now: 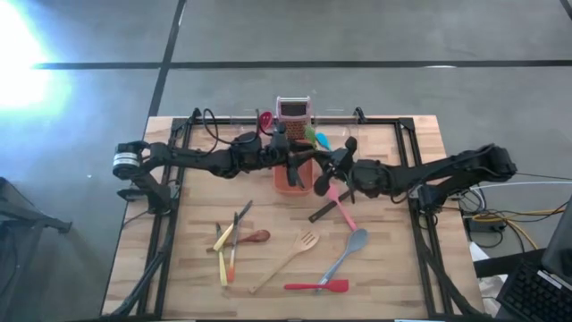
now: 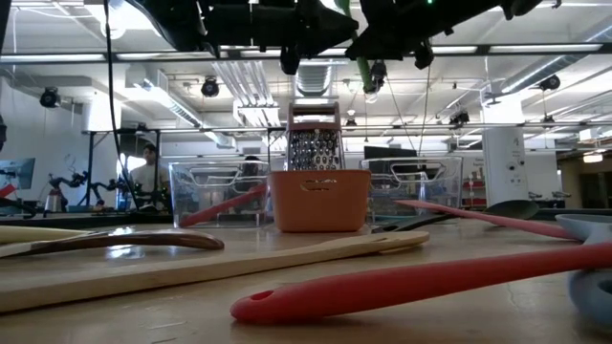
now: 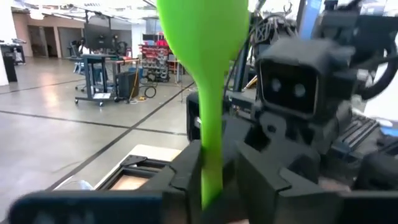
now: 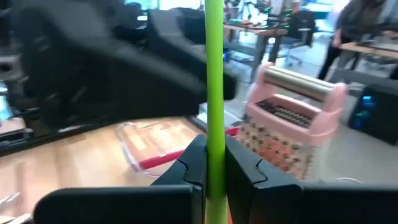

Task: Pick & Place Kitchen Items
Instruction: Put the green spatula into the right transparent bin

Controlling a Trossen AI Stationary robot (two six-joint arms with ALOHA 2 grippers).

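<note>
Green spoon point(image 3: 202, 37) clamped by the right jaws, tip cropped

Both arms reach in and meet over the middle of the table. The left end effector point(image 3: 212, 177) is partly open and the right end effector point(image 4: 214, 168) is squeezed tight.

The wooden desk point(image 1: 384, 268) carries an orange tub point(image 1: 292, 179), a pink grater point(image 1: 293, 110), seemingly clear tubs point(image 2: 212, 191) behind, and scattered utensils: red spatula point(image 1: 318, 286), wooden fork point(image 1: 288, 260), grey ladle point(image 1: 347, 253).
</note>
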